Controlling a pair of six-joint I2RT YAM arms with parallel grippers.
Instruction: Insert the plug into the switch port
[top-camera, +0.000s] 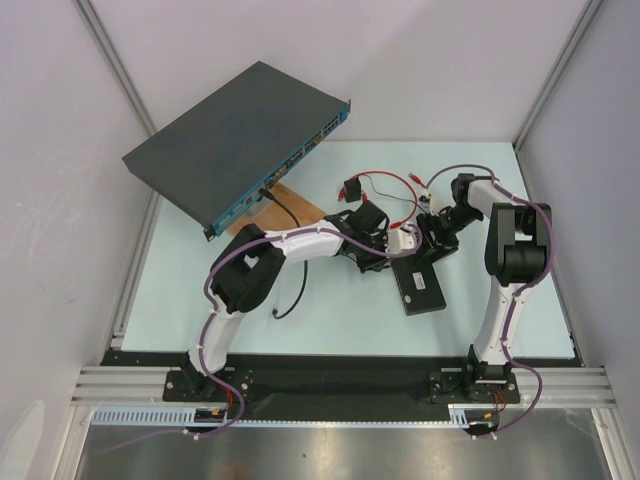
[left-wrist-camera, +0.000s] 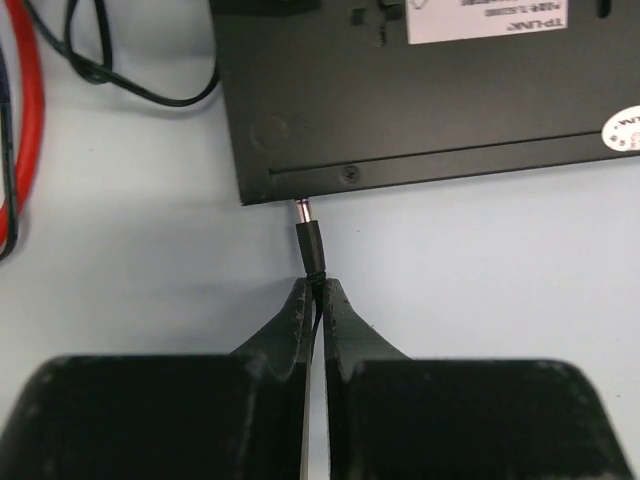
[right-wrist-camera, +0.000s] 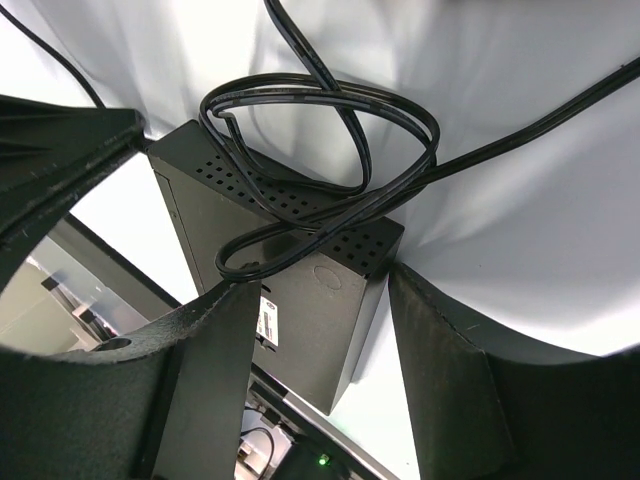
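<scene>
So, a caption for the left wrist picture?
Left gripper pinching the plug, its tip at the edge of the black box.

Pretty plain little booth: flat off-white panels for the left wall (top-camera: 50, 200), back wall (top-camera: 400, 60) and right wall (top-camera: 600, 200), with aluminium posts (top-camera: 115, 65) slanting up the two back corners. The surface (top-camera: 340, 325) is a matte pale mint-blue sheet. Shadows on it are soft, so the light looks even. Along the near edge there's an aluminium rail (top-camera: 130, 385) with a black plate (top-camera: 340, 385) on it, some white slotted cable duct (top-camera: 140, 413), then a brushed metal sheet (top-camera: 340, 450) at the very front.
</scene>
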